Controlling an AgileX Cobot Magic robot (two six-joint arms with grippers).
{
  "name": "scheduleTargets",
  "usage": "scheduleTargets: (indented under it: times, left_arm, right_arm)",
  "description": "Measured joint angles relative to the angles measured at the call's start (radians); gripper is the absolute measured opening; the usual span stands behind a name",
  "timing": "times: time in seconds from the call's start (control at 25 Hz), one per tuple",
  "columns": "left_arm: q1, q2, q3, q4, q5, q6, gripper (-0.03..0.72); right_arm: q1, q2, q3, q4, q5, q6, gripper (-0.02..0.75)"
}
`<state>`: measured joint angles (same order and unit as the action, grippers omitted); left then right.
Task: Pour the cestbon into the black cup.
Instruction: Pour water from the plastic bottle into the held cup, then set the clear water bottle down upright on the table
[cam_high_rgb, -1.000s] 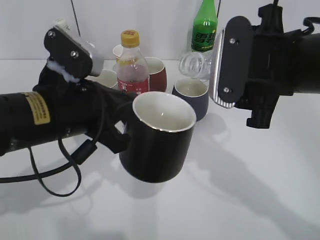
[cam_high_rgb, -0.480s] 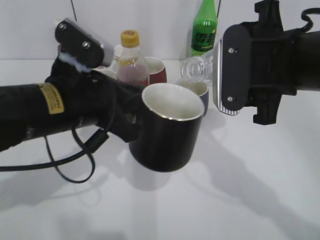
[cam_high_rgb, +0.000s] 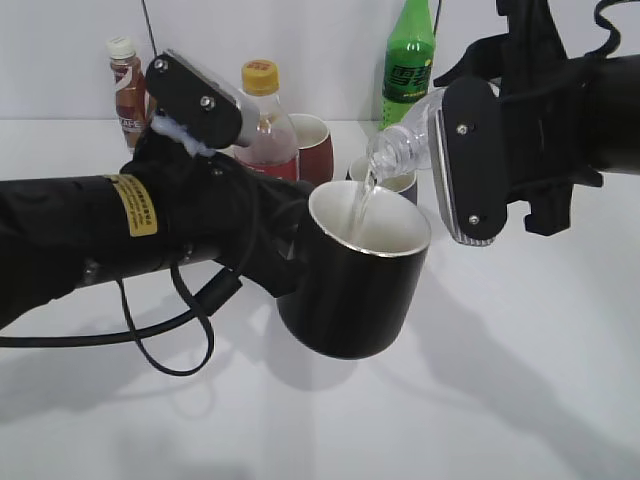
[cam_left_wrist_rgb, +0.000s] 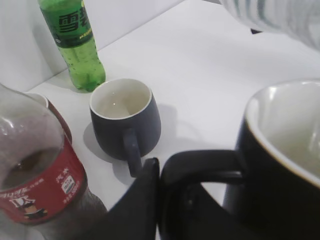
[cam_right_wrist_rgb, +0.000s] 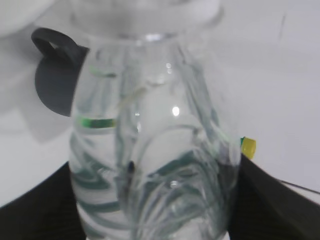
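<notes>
My left gripper is shut on the handle of the glossy black cup and holds it up above the table; in the left wrist view the jaws clamp the handle of the cup. My right gripper is shut on the cestbon, a clear ribbed bottle, tilted with its mouth over the cup's rim. A thin stream of water runs from it into the white inside. The bottle fills the right wrist view between the jaws; its edge shows in the left wrist view.
A dark grey-blue matte mug stands behind the cup, also in the exterior view. A red-labelled cola bottle, a dark red mug, a tall green soda bottle and a small brown bottle stand at the back.
The left arm has carried the black cup to the right, under the bottle. The right gripper has tilted the cestbon further down, and water now streams into the cup.
</notes>
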<state>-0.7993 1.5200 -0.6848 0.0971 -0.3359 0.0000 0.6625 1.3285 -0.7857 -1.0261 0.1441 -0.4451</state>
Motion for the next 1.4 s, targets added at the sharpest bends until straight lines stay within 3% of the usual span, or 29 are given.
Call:
scheduleTargets:
  times: [0.52, 0.6, 0.96, 1.2, 1.4]
  left_arm:
    - [0.000, 0.000, 0.000, 0.000, -0.001, 0.000, 0.047]
    - [0.000, 0.000, 0.000, -0.001, -0.001, 0.000, 0.047]
    - [0.010, -0.079, 0.005, -0.003, 0.018, 0.008, 0.047]
    - [0.051, -0.208, 0.072, -0.032, 0.022, 0.024, 0.047]
    - [0.140, -0.364, 0.168, -0.033, 0.023, 0.027, 0.047]
  right_arm:
    - [0.000, 0.000, 0.000, -0.010, -0.005, 0.021, 0.515]
    - [0.000, 0.000, 0.000, 0.059, -0.006, 0.060, 0.515]
    - [0.000, -0.022, 0.004, 0.597, -0.135, 0.099, 0.515]
    - [-0.010, -0.085, 0.085, 0.812, -0.276, 0.147, 0.515]
    - [-0.097, -0.088, 0.188, 0.950, -0.383, 0.202, 0.515]
